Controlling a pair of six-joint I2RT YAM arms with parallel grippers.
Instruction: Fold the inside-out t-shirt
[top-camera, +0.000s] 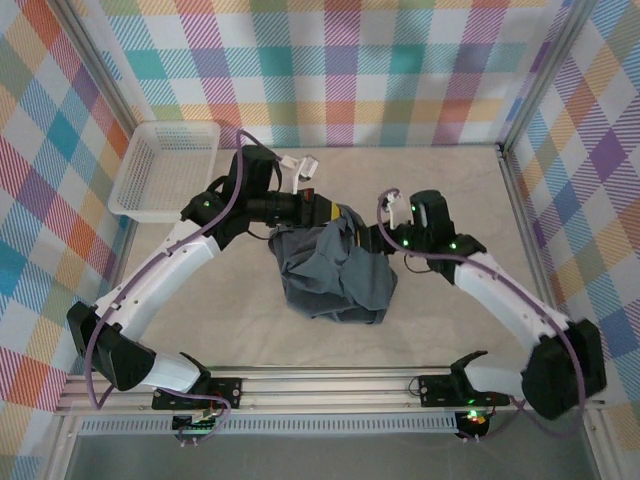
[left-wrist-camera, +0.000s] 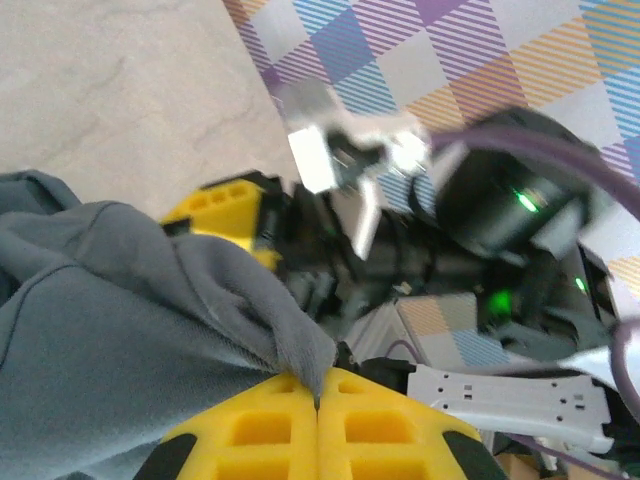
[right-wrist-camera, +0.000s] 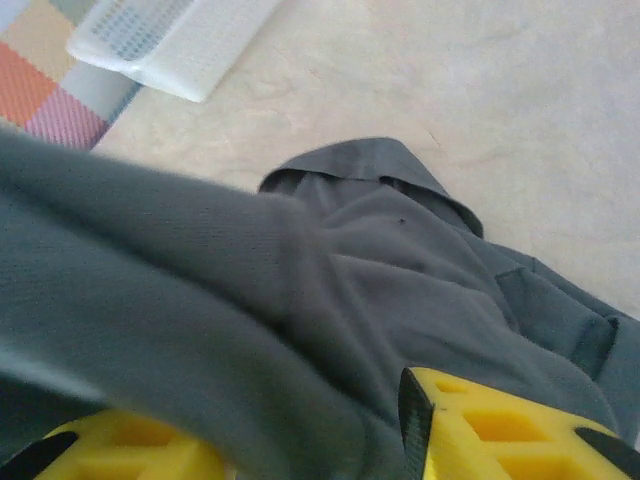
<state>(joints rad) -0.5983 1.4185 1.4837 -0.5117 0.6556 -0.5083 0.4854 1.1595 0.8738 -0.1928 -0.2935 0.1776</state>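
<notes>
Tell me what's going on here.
Two robot arms are working on a dark grey t-shirt, which sits bunched in a heap in the middle of the table, not yet folded. The left pincer is shut on a pinch of its fabric. The right pincer is at the shirt's other side, jaws apart with cloth lying between them. A white basket stands at the far left corner.

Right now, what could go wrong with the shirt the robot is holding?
The left jaws pinch just a small fold of the t-shirt, so it might slip out. The right jaws stand apart with cloth draped between them, so it could snag. The shirt is bunched, so folds may go crooked.
</notes>
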